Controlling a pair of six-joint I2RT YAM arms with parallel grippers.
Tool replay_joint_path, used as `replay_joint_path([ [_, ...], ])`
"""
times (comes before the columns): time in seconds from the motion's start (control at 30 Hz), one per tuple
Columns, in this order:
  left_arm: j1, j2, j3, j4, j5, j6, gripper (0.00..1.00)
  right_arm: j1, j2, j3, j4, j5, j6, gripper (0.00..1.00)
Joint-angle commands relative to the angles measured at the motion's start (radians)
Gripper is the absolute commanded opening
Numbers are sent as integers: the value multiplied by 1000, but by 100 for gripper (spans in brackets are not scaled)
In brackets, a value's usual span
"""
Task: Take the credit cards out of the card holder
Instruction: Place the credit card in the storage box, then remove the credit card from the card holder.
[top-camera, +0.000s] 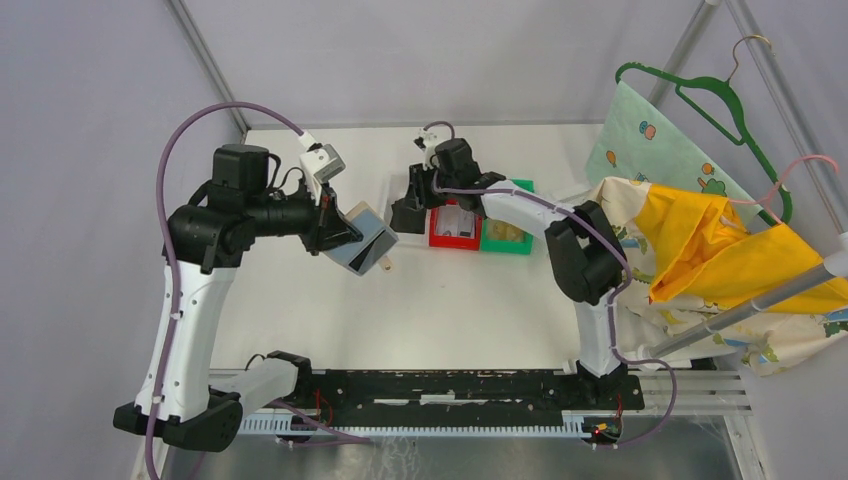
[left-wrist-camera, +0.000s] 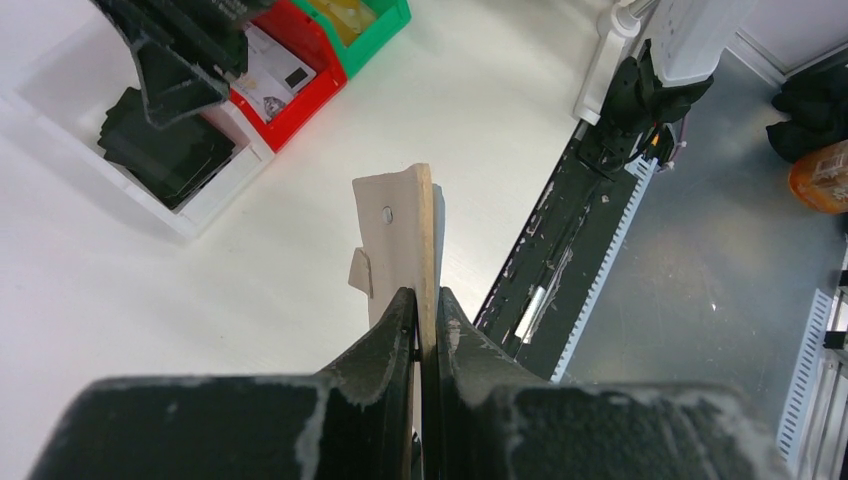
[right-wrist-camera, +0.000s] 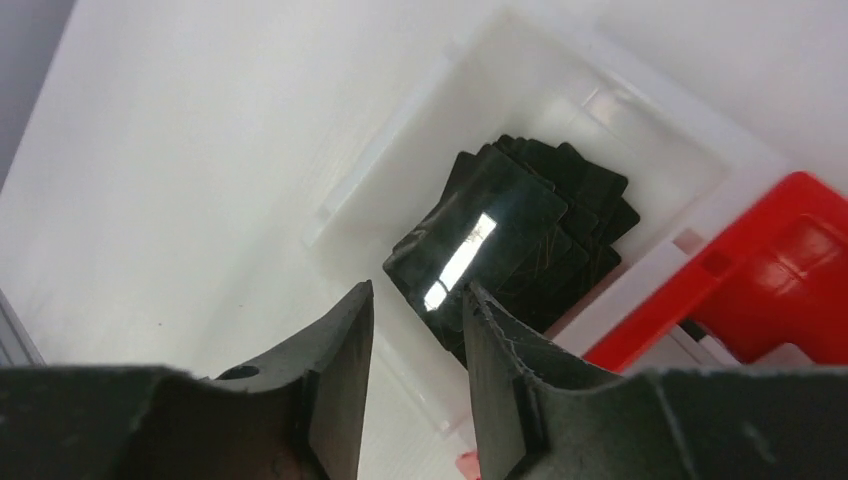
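The card holder is pinched by the left hand. The right hand is held spread over the white bin.

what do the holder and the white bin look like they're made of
Holder: tan, matte, thin and stiff, with a small stud on its face. Probably leather or faux leather; the look does not settle which. White bin: smooth, slightly glossy moulded plastic, judging by its rigid walls and rounded rim.

L hand tight, R hand ajar
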Motion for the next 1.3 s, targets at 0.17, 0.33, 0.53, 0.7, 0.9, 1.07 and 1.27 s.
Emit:
replay_joint_path([
  [0.17, 2, -11, -23, 59, 57, 27, 2, -1, -345, -77, 89, -17, -110, 65],
  [0.33, 2, -7, -25, 44, 87, 53, 2, -26, -550, -257, 266, -343, -141, 80],
  [0.53, 1, 17, -12, -49, 152, 155, 2, -30, -708, -482, 672, -740, 59, 88],
  [0.7, 1, 40, 0, -117, 190, 217, 2, 19, -712, -539, 947, -842, 262, 87],
  [0.9, -2, 44, 2, -125, 206, 231, 2, 129, -660, -393, 632, -845, 49, 82],
  [1.07, -5, 46, 18, -154, 236, 255, 2, 181, -603, -260, 332, -802, -156, 74],
  [1.27, -5, 46, 28, -192, 254, 286, 2, 206, -554, -173, 140, -766, -271, 55],
])
